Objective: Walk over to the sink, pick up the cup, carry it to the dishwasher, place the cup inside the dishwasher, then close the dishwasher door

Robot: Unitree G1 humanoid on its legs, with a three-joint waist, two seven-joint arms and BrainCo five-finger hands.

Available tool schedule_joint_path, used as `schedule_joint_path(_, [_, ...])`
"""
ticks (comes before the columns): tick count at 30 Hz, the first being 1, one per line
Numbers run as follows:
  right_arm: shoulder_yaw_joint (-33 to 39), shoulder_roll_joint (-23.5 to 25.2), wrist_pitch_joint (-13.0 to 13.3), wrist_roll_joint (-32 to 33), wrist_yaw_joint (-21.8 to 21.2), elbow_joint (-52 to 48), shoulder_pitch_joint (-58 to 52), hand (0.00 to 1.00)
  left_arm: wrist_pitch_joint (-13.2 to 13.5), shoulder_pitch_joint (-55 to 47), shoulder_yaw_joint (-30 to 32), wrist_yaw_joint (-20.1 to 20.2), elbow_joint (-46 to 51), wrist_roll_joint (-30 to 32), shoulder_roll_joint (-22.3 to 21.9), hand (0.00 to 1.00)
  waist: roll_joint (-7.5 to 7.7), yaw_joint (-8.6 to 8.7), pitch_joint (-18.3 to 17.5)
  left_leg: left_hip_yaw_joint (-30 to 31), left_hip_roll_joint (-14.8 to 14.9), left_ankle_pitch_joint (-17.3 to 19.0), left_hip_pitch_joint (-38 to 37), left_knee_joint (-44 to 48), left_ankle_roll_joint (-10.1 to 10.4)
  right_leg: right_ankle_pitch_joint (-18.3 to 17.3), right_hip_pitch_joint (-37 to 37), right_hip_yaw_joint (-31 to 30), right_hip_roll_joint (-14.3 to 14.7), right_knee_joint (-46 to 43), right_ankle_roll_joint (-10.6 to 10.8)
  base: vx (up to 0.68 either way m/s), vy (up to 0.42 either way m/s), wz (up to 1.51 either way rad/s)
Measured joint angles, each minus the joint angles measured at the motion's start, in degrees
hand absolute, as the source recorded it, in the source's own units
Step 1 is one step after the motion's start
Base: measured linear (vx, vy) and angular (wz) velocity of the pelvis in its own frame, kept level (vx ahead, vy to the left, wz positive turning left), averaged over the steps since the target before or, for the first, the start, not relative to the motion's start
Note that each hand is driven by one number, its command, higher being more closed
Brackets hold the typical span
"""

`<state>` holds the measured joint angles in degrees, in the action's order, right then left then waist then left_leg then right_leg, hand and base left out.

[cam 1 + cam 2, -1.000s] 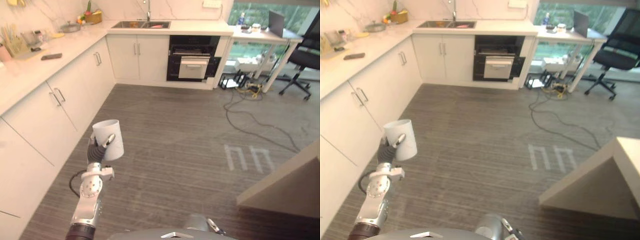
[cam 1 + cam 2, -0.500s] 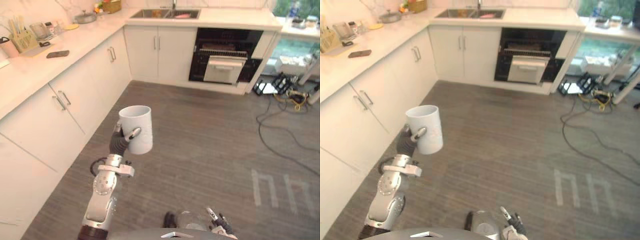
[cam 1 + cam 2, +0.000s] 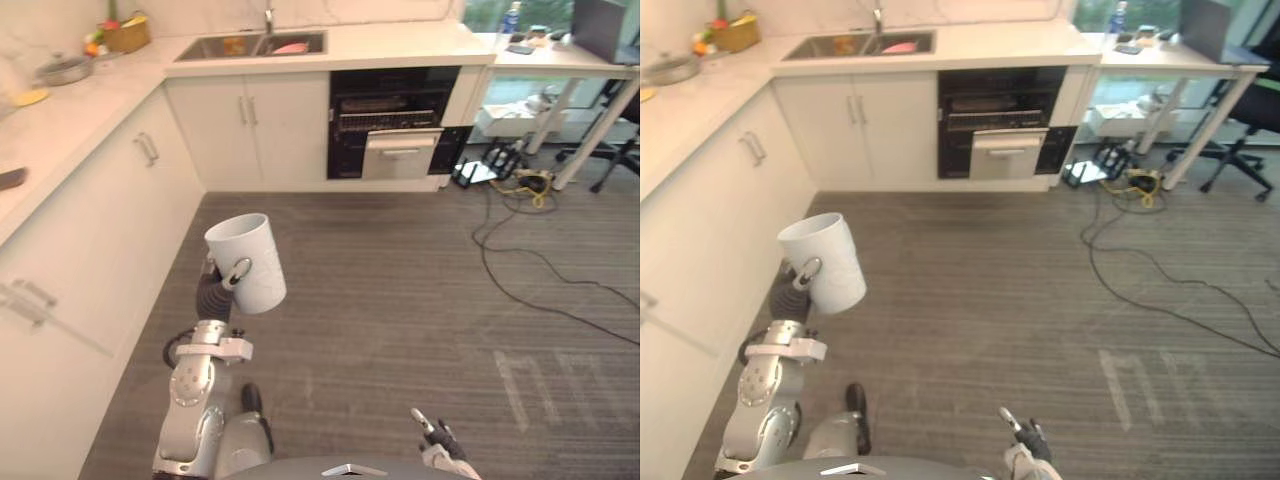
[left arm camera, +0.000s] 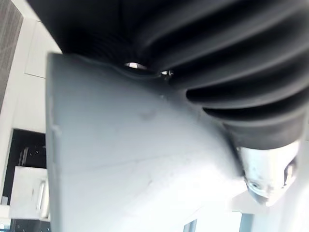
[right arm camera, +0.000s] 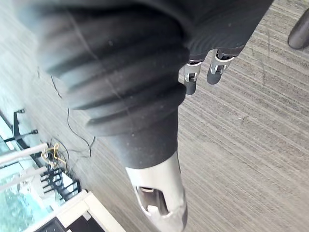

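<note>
A white cup (image 3: pixel 247 261) is held up over the grey floor by my left hand (image 3: pixel 217 288), whose fingers and thumb curl round its lower side; the cup's wall fills the left wrist view (image 4: pixel 130 174). The dishwasher (image 3: pixel 397 122) stands at the far wall with its door hanging partly open, right of the sink (image 3: pixel 250 45) set in the counter. My right hand (image 3: pixel 437 444) hangs low at the bottom edge with relaxed fingers (image 5: pixel 192 79) holding nothing.
White cabinets (image 3: pixel 100 210) run along the left and meet the back counter (image 3: pixel 390 40). Black cables (image 3: pixel 520 250) trail across the floor at right, near a desk (image 3: pixel 560 60) and an office chair (image 3: pixel 1250 120). A bowl and basket stand on the counter's far left.
The camera has turned and moved: the dishwasher and sink sit more centred and nearer. The cup stays in my left hand, a little lower and more to the left.
</note>
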<state>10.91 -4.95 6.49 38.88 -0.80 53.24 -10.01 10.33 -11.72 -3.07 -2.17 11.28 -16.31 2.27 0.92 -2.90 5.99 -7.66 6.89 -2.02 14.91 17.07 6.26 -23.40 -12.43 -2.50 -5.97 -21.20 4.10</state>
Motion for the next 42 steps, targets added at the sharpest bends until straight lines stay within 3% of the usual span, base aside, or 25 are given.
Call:
schedule_joint_path(3, [2.8, 1.2, -0.8, -4.4, 0.3, -0.2, -1.3, 0.00, -0.3, 0.7, 3.4, -0.9, 0.1, 1.8, 1.2, 1.00, 4.17, 0.29, -0.3, -4.0, -5.1, 8.1, -4.2, 7.2, -5.9, 9.2, 8.8, 4.0, -9.9, -24.8, 3.3, 0.61, 0.528, -0.54])
schedule_joint_path(5, [3.5, 1.1, -1.1, -7.4, 1.2, -0.3, -2.1, 0.00, -1.2, 0.7, 3.0, -2.2, 1.7, 3.5, 1.1, 1.00, 2.99, 1.70, 0.5, -4.8, -7.3, 11.8, -10.0, 5.9, -8.2, 21.7, 13.2, 7.2, -15.1, -36.5, 0.5, 0.49, 0.388, -0.18])
schedule_joint_path(6, [3.0, 1.2, -1.1, -8.9, 1.2, -0.4, -2.6, 0.00, -1.2, 1.2, 3.1, -3.2, 2.2, 4.5, 1.3, 1.00, 1.81, 2.33, 1.1, -4.6, -7.3, 13.2, -13.8, 4.2, -8.8, 19.3, 17.0, 9.0, -15.4, -42.9, -2.4, 0.44, 0.352, -0.16])
schedule_joint_path(8, [1.8, 1.9, 0.5, -9.6, 0.8, -1.2, -2.5, 0.00, -1.2, 1.6, 3.0, -4.9, 2.1, 5.3, 1.7, 1.00, 0.45, 3.39, 1.3, -4.6, -6.9, 13.3, -19.1, -0.9, -8.9, 14.8, 22.7, 12.3, -12.9, -45.0, -3.1, 0.36, 0.269, -0.05])
schedule_joint_path(11, [0.4, 3.3, 2.4, -9.4, 0.8, -7.0, -4.2, 0.00, -1.1, 2.0, 2.6, -6.1, 1.9, 5.6, 2.2, 1.00, 0.23, 5.57, 2.1, -3.3, -6.2, 14.0, -24.4, -5.8, -8.9, 11.5, 29.0, 17.0, -5.4, -26.2, -2.0, 0.34, 0.122, 0.25])
schedule_joint_path(12, [0.4, 3.6, 2.7, -9.4, 0.9, -8.1, -4.4, 0.00, -1.1, 2.4, 2.3, -6.2, 1.6, 5.9, 2.3, 1.00, 0.17, 5.86, 2.7, -2.9, -6.0, 14.5, -25.5, -6.2, -8.7, 12.3, 29.2, 17.8, -4.0, -20.1, -1.6, 0.44, 0.029, 0.45])
schedule_joint_path(14, [-0.4, 4.4, 5.1, -8.7, 0.9, -12.3, -5.2, 0.00, -0.8, 3.2, 0.1, -6.3, 1.1, 6.5, 2.9, 1.00, 0.84, 5.98, 3.6, -1.9, -6.3, 17.5, -28.3, -6.2, -7.3, 21.3, 29.8, 19.2, -1.3, 2.6, 0.7, 0.52, -0.021, 0.36])
schedule_joint_path(15, [-1.3, 4.5, 6.7, -8.2, 0.9, -13.6, -5.9, 0.00, -0.6, 3.1, -0.5, -6.3, 1.0, 6.7, 3.2, 1.00, 0.95, 6.04, 3.6, -1.6, -6.6, 18.6, -29.5, -6.1, -7.0, 23.0, 29.8, 19.2, -1.3, 4.9, 0.7, 0.47, -0.049, 0.32])
schedule_joint_path(16, [-2.7, 4.3, 9.2, -7.5, 0.8, -17.1, -7.1, 0.00, 0.0, 2.2, -0.8, -6.4, 1.1, 8.3, 3.2, 1.00, 1.04, 6.32, 3.6, -0.4, -6.9, 21.6, -32.2, -6.0, -6.9, 23.5, 29.6, 19.1, -1.5, 4.3, -0.4, 0.47, -0.074, 0.26])
schedule_joint_path(17, [-4.2, 4.0, 11.6, -7.5, 0.8, -21.6, -7.9, 0.00, 1.3, 1.6, -1.3, -6.5, 1.7, 9.2, 2.6, 1.00, 0.61, 6.60, 3.3, 0.1, -6.7, 24.9, -34.2, -4.9, -7.1, 24.8, 30.1, 18.5, -1.5, 0.9, -4.3, 0.61, -0.096, 0.20])
schedule_joint_path(18, [-4.3, 3.7, 12.8, -7.8, 1.0, -23.9, -8.0, 0.00, 2.0, 1.3, -1.5, -6.7, 1.7, 9.3, 2.2, 1.00, 0.00, 6.78, 3.0, 0.1, -5.9, 26.4, -34.7, -4.3, -7.9, 25.0, 30.8, 18.5, -1.0, -1.7, -4.7, 0.73, -0.108, 0.12])
schedule_joint_path(19, [-4.2, 3.2, 14.8, -8.0, 1.9, -27.3, -8.0, 0.00, 2.4, 1.2, -2.0, -7.2, 1.8, 9.4, 1.3, 1.00, -2.36, 6.70, 2.1, 0.0, -4.9, 27.1, -34.9, -2.2, -8.9, 23.4, 31.5, 19.0, -0.2, -4.9, -6.8, 0.73, -0.115, 0.06])
schedule_joint_path(21, [-4.0, 2.7, 17.2, -9.9, 5.5, -33.9, -7.5, 0.00, 2.8, 1.0, -4.0, -7.6, 2.2, 9.9, 0.4, 1.00, -4.98, 6.98, 1.6, -1.1, -1.8, 24.0, -28.7, 12.7, -8.7, 17.9, 31.4, 20.5, 0.3, -8.6, -7.7, 0.56, -0.119, 0.11])
schedule_joint_path(22, [-3.8, 2.8, 17.7, -10.1, 7.1, -37.2, -8.1, 0.00, 3.2, 0.9, -4.7, -7.6, 2.5, 10.1, 0.0, 1.00, -5.15, 7.21, 2.1, -1.9, -0.3, 19.1, -25.9, 21.4, -6.7, 16.2, 29.2, 20.5, 0.5, -8.9, -8.1, 0.63, -0.134, 0.18])
schedule_joint_path(23, [-3.5, 2.6, 18.3, -11.2, 9.3, -40.9, -9.4, 0.00, 3.9, 0.4, -5.0, -7.8, 3.0, 10.5, -0.7, 1.00, -4.88, 7.10, 2.4, -1.7, 2.6, 9.2, -21.2, 33.2, -2.5, 14.0, 25.4, 20.4, 1.1, -8.2, -8.1, 0.63, -0.108, 0.08])
schedule_joint_path(24, [-2.7, 2.5, 18.8, -12.9, 11.1, -43.2, -10.3, 0.00, 4.3, -0.2, -5.1, -7.9, 3.6, 10.6, -0.9, 1.00, -4.82, 6.83, 2.5, -2.1, 5.1, 7.4, -17.9, 41.7, -0.2, 12.7, 22.0, 20.6, 2.0, -6.9, -8.2, 0.75, -0.093, -0.11])
schedule_joint_path(26, [0.7, 2.2, 19.6, -18.7, 15.6, -46.3, -11.3, 0.00, 5.1, -0.9, -4.9, -8.3, 4.5, 10.9, -0.4, 1.00, -4.63, 6.43, 2.6, -5.2, 10.9, 8.8, -11.2, 53.2, -2.5, 10.6, 13.4, 20.7, 3.6, -2.3, -7.8, 0.66, -0.046, -0.15])
schedule_joint_path(29, [4.7, 0.9, 19.5, -25.4, 20.4, -48.4, -9.4, 0.00, 5.7, -1.2, -4.2, -8.7, 4.6, 10.5, -0.4, 1.00, -4.11, 5.40, 2.6, -12.5, 14.5, 12.8, -4.3, 42.7, -4.8, 9.1, 6.7, 18.5, 3.6, 2.7, -6.4, 0.52, -0.001, -0.37])
schedule_joint_path(31, [5.1, -0.4, 18.7, -29.5, 21.3, -51.0, -7.1, 0.00, 5.6, -1.6, -3.7, -8.6, 4.6, 10.3, -0.3, 1.00, -3.64, 4.80, 2.7, -13.6, 11.0, 12.7, -3.4, 20.4, -3.0, 8.3, 5.4, 15.8, 2.3, 3.9, -5.7, 0.46, 0.108, -0.71])
schedule_joint_path(33, [5.0, -3.1, 18.0, -31.0, 19.6, -55.4, -5.1, 0.00, 4.4, -3.1, -3.0, -8.1, 6.9, 10.3, -0.3, 1.00, -3.55, 4.78, 2.9, -9.5, 6.8, 6.6, -3.8, -6.7, 1.8, 7.5, 3.4, 12.7, 1.4, 4.8, -4.4, 0.47, 0.196, -0.63])
schedule_joint_path(36, [5.1, -6.9, 18.4, -29.4, 15.2, -55.3, -2.6, 0.00, 3.9, -3.7, -0.7, -7.5, 7.7, 10.1, 0.2, 1.00, -3.38, 4.26, 3.1, -7.9, 6.6, 4.5, -3.6, -9.6, 1.4, 5.6, -0.6, 10.2, 0.3, 5.1, -1.2, 0.50, 0.366, -0.72])
schedule_joint_path(37, [5.0, -8.2, 19.0, -28.9, 13.3, -55.5, -1.6, 0.00, 4.0, -3.6, 0.6, -7.5, 7.6, 9.8, 0.7, 1.00, -3.11, 3.73, 2.8, -6.8, 5.8, 0.8, -4.3, -7.9, -0.1, 3.3, -2.6, 8.7, -0.9, 4.8, 0.4, 0.42, 0.425, -0.84])
schedule_joint_path(38, [4.4, -8.1, 19.9, -28.6, 12.0, -55.8, -0.6, 0.00, 3.9, -3.6, 1.4, -7.5, 7.2, 9.7, 1.7, 1.00, -1.40, 3.48, 2.4, -6.0, 3.1, -0.5, -4.2, -3.3, -0.7, 1.9, -3.6, 7.7, -3.9, 3.7, 1.1, 0.41, 0.423, -0.78])
schedule_joint_path(41, [2.1, -7.3, 20.9, -29.5, 11.3, -57.9, -0.7, 0.00, 3.4, -2.7, 2.6, -7.3, 6.3, 11.2, 2.0, 1.00, 2.52, 4.02, 2.2, -6.0, -2.6, 4.1, -3.8, 3.8, -5.1, 4.6, -0.3, 7.5, -11.0, -7.4, -0.5, 0.41, 0.412, -0.18])
schedule_joint_path(42, [1.9, -7.2, 20.7, -29.5, 11.3, -58.8, -0.7, 0.00, 3.4, -2.3, 2.6, -7.2, 6.2, 12.2, 2.0, 1.00, 2.64, 3.92, 2.2, -6.3, -3.4, 5.4, -3.7, 5.0, -5.7, 6.3, 1.1, 7.6, -12.2, -10.8, -0.6, 0.40, 0.410, 0.18])
